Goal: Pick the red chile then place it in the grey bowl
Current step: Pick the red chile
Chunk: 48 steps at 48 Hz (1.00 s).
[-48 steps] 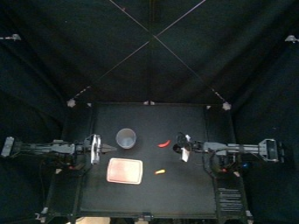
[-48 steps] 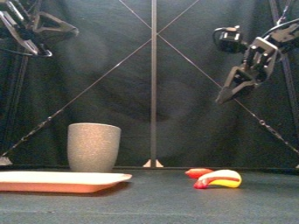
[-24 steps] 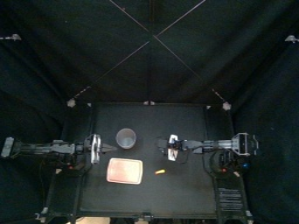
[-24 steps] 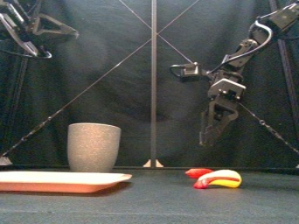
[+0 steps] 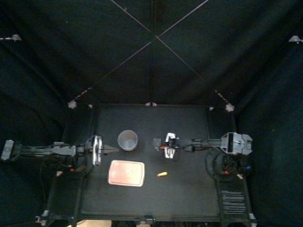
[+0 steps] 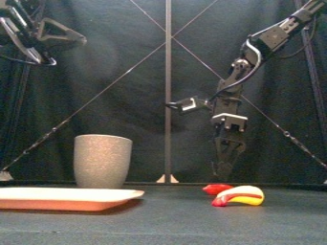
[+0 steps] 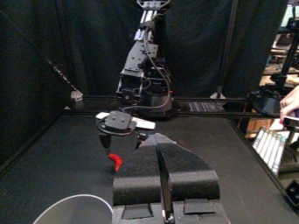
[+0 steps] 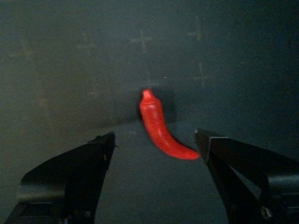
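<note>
Your right wrist view shows what the top view hides under the arm: the red chile (image 8: pixel 163 129), smooth, curved and tapered, lies on the black table (image 8: pixel 70 52) between the widely spread jaws of the right gripper (image 6: pixel 224 174). From the front it sits just behind a yellow-and-red toy (image 6: pixel 240 197) (glossy). Since half a second ago the gripper has dropped lower. The speckled grey bowl (image 6: pixel 102 161) stands well apart. The left gripper (image 7: pixel 163 156) rests with its jaws together.
</note>
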Each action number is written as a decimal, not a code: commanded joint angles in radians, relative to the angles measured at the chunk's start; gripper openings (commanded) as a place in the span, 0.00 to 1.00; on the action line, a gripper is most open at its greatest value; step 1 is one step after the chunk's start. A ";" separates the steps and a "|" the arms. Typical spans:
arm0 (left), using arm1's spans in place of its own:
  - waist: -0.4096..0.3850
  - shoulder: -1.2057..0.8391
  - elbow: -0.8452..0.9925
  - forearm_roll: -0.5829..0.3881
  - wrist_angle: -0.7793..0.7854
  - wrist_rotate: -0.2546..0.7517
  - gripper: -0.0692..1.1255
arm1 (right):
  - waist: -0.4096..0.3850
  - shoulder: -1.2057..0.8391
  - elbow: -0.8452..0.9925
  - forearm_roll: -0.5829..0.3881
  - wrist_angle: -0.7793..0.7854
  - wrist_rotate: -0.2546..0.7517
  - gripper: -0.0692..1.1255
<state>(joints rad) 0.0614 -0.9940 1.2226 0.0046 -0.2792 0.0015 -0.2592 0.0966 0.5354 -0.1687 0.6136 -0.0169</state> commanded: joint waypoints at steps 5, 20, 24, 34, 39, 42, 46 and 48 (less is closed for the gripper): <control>0.003 0.003 -0.012 0.003 -0.006 0.002 0.03 | -0.063 -0.014 -0.012 0.135 -0.018 -0.107 0.92; 0.002 0.003 -0.011 0.005 -0.005 0.002 0.03 | -0.078 0.034 -0.020 0.322 -0.037 -0.285 0.92; 0.003 0.002 -0.011 0.005 -0.005 0.002 0.03 | -0.084 0.060 -0.020 0.321 -0.048 -0.287 0.91; 0.003 0.003 -0.009 0.005 -0.005 0.002 0.03 | -0.098 0.078 -0.028 0.310 -0.061 -0.288 0.79; 0.003 0.003 -0.009 0.005 -0.005 0.002 0.03 | -0.098 0.077 -0.025 0.311 -0.061 -0.288 0.66; 0.003 0.003 -0.009 0.005 -0.002 0.002 0.03 | -0.098 0.074 -0.026 0.310 -0.060 -0.287 0.55; 0.003 0.003 -0.009 0.005 -0.002 0.002 0.03 | -0.098 0.066 -0.038 0.310 -0.060 -0.287 0.45; 0.003 0.003 -0.009 0.005 -0.002 0.002 0.03 | -0.097 0.057 -0.052 0.313 -0.063 -0.287 0.43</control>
